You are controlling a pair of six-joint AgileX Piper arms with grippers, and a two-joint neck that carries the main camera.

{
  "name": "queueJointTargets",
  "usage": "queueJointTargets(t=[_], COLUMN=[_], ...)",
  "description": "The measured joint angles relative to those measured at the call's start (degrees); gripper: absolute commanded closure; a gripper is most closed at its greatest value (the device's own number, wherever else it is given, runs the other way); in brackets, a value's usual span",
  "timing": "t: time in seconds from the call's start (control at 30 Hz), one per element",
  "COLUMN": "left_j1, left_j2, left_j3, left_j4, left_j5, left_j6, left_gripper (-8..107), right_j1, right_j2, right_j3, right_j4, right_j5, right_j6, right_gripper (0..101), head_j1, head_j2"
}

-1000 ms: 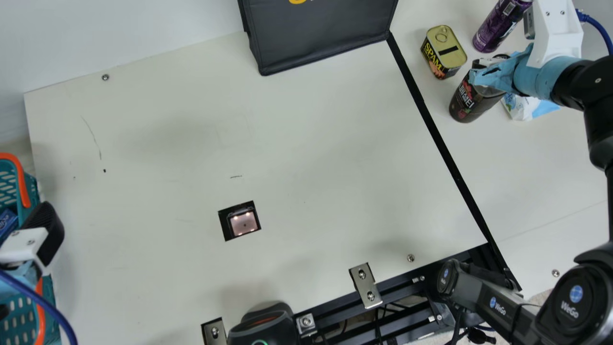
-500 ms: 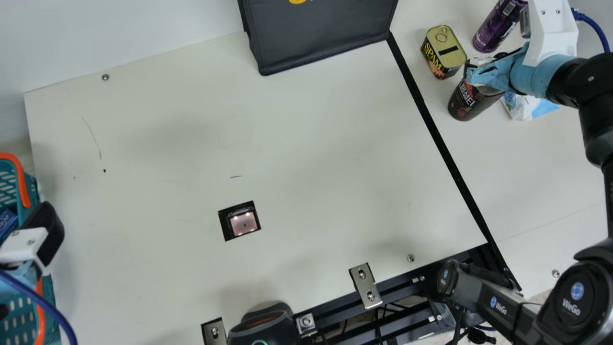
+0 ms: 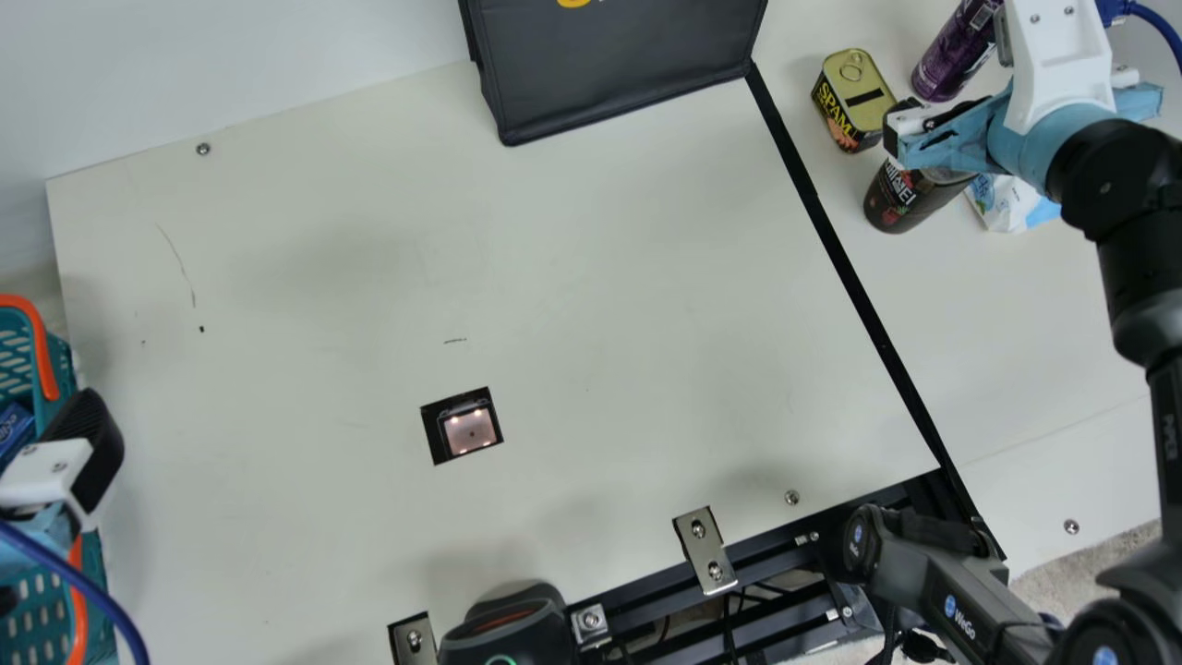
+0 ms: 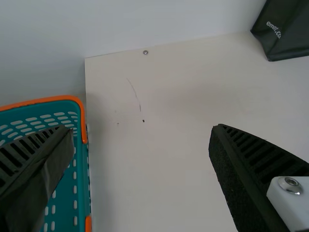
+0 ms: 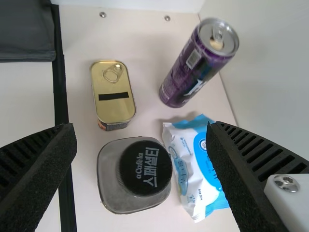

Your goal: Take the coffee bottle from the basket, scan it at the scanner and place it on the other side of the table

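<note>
Main view, right gripper [image 3: 951, 137]: spread wide, holding nothing, above coffee bottle [image 3: 910, 199]
Left gripper [image 3: 46, 526]: wide open, empty, probably partly over basket [image 3: 62, 369]

My right arm [image 3: 1140, 268] stretches up along the main view's right side, its gripper [image 3: 1016, 125] at the upper right, with ribbed fingers [image 5: 34, 169] spread wide in its wrist view. My left gripper [image 3: 55, 476] sits at the main view's left edge, its black fingers [image 4: 251, 164] likewise well apart.
</note>
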Motion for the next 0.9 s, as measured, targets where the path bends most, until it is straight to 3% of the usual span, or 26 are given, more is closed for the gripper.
queueJointTargets(t=[0.1,0.3,0.53,0.73,0.9], left_j1=[0.0,0.0,0.0,0.0,0.0], left_j2=[0.0,0.0,0.0,0.0,0.0], left_j3=[0.0,0.0,0.0,0.0,0.0], left_j4=[0.0,0.0,0.0,0.0,0.0], left_j5=[0.0,0.0,0.0,0.0,0.0], left_j6=[0.0,0.0,0.0,0.0,0.0], left_gripper=[9,9,9,9,9], right_j1=[2.4,8.5,17.0,24.6,26.7], right_j2=[-2.0,-6.3,-9.9,-12.4,-12.8], right_j3=[0.1,-1.3,-4.5,-7.9,-8.2], right_j4=[-4.2,-11.8,-19.1,-22.5,-22.3], right_j5=[0.7,5.3,12.7,20.9,23.4], right_j6=[2.9,10.0,19.8,29.1,31.9], right_gripper=[6,6,6,6,6], head_j1=[0.0,0.0,0.0,0.0,0.0], head_j2=[0.0,0.0,0.0,0.0,0.0])
